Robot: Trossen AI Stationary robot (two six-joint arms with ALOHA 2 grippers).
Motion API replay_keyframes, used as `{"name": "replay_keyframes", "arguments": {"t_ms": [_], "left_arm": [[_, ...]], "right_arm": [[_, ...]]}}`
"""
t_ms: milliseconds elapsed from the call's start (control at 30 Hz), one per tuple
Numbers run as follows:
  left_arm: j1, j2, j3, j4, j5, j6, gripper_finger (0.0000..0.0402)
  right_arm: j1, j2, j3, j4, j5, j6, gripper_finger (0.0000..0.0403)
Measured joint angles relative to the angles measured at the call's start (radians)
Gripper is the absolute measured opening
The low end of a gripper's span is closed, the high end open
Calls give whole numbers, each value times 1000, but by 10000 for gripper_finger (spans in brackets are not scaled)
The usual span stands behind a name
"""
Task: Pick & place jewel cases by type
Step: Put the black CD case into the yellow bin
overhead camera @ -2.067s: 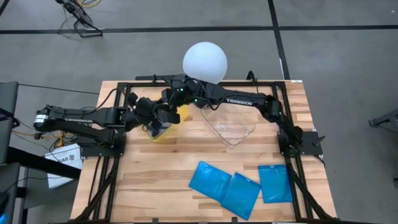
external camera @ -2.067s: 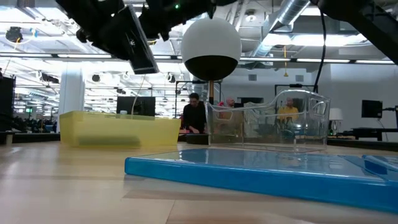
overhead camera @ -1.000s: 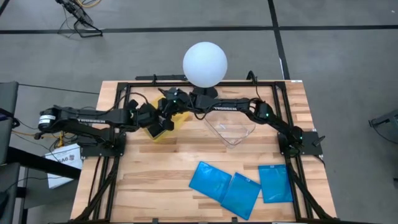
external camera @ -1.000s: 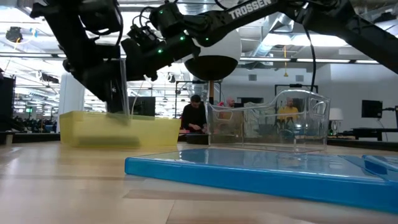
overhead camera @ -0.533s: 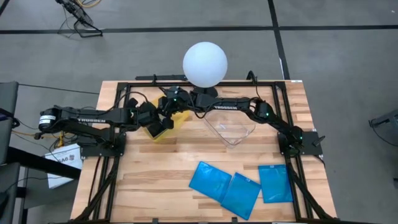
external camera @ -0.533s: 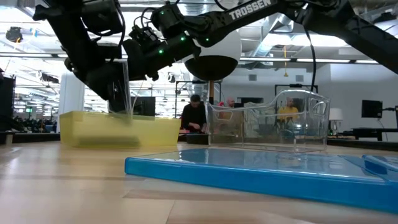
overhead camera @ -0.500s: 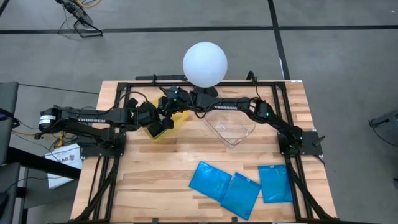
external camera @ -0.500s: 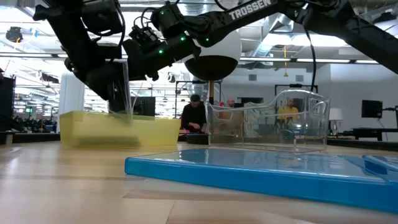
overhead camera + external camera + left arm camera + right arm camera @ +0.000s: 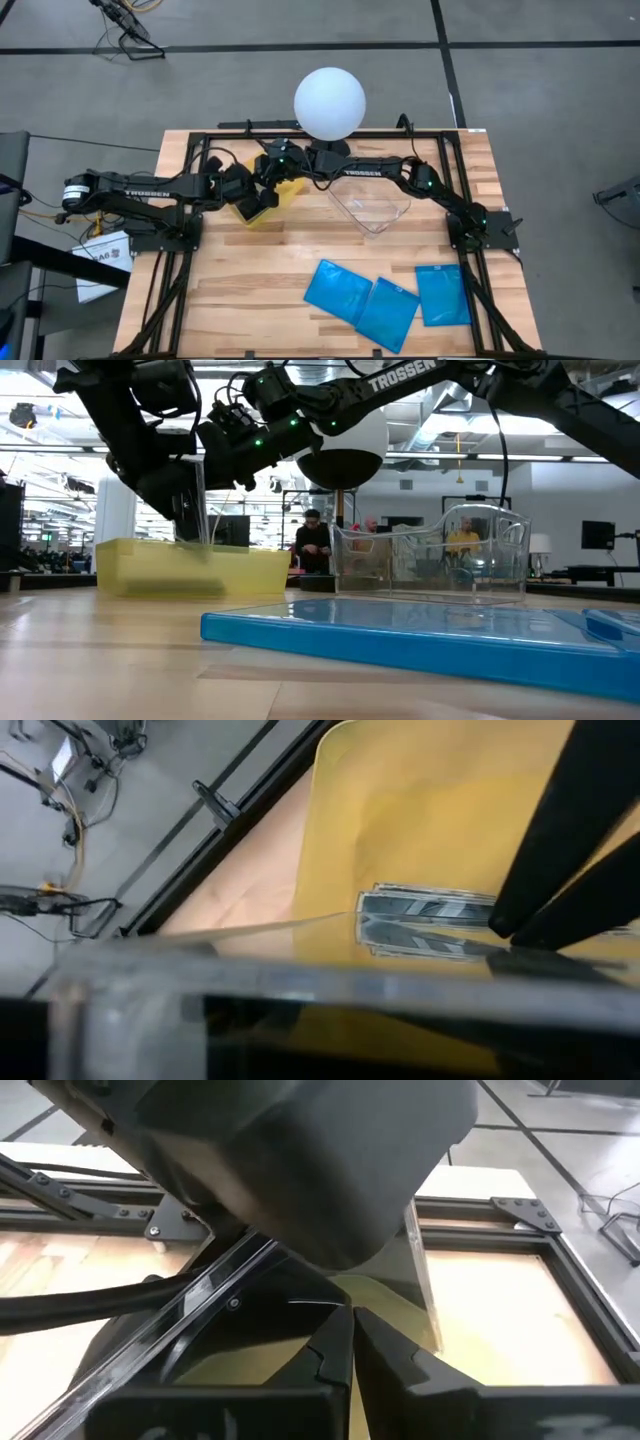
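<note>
Over the far-left part of the slatted wooden table (image 9: 250, 300), both arms meet above the yellow tray (image 9: 290, 187).

Left gripper (image 9: 262, 197): it reaches in from the left. The low view shows a thin grey case with a clear face (image 9: 198, 498) standing nearly upright on edge, its lower edge at the tray's rim, with the dark gripper against it. The left wrist view shows the case's clear edge (image 9: 300, 955) across the frame, over the tray's smooth yellow floor. The jaws appear clamped on this case, though the contact itself is partly hidden.

Right gripper (image 9: 350, 1342): it comes in from the right, over the same tray, close beside the left one. Its two dark fingers are pressed together and hold nothing.

Clear plastic tray (image 9: 370, 210): it sits right of the yellow one, glossy, with curved walls.

Blue jewel cases: three flat, square, bright blue cases lie on the near side of the table, left (image 9: 340, 291), middle (image 9: 387, 312) and right (image 9: 441, 294); the left and middle ones overlap.

A white globe (image 9: 329, 101) stands at the far edge.
</note>
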Motion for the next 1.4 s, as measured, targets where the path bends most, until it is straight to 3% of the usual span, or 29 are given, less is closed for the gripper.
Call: {"name": "replay_keyframes", "arguments": {"t_ms": [500, 933, 1167, 1400], "left_arm": [[8, -3, 0, 6, -23, 309, 50], [113, -43, 0, 42, 247, 742, 50], [142, -77, 3, 20, 324, 945, 50], [142, -147, 34, -9, 348, 1053, 50]], "right_arm": [[28, 0, -2, -1, 89, 328, 8], [68, 2, -4, -7, 143, 763, 7], [82, 6, -6, 19, 133, 1059, 7], [88, 5, -5, 87, 128, 1100, 7]]}}
